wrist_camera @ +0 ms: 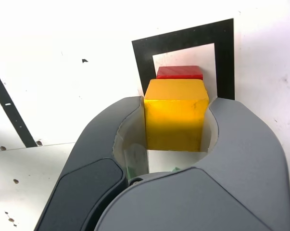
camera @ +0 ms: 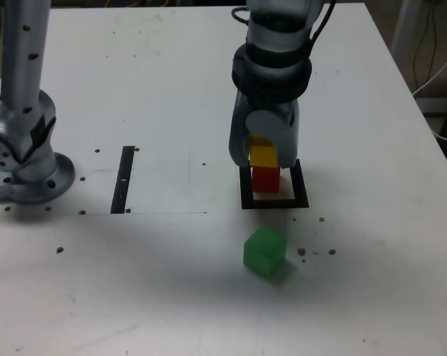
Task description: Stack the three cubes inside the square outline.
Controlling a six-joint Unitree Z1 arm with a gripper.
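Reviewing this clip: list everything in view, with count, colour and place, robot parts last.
Cubes: three; yellow between the claw's fingers, right at the red one; red inside the outline; green on the table, nearer the exterior camera than the outline.
Square outline: one, black, around the red cube.
Strip: one, black, at the outline's left in the exterior view.
Table: one, white, dark-spotted, under everything.
Arm: one, grey, base at the exterior view's left.
Claw: one, grey, closed on the yellow cube.

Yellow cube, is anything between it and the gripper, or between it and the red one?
Nothing visible: the yellow cube is already between the gripper's fingers, directly above the red cube.
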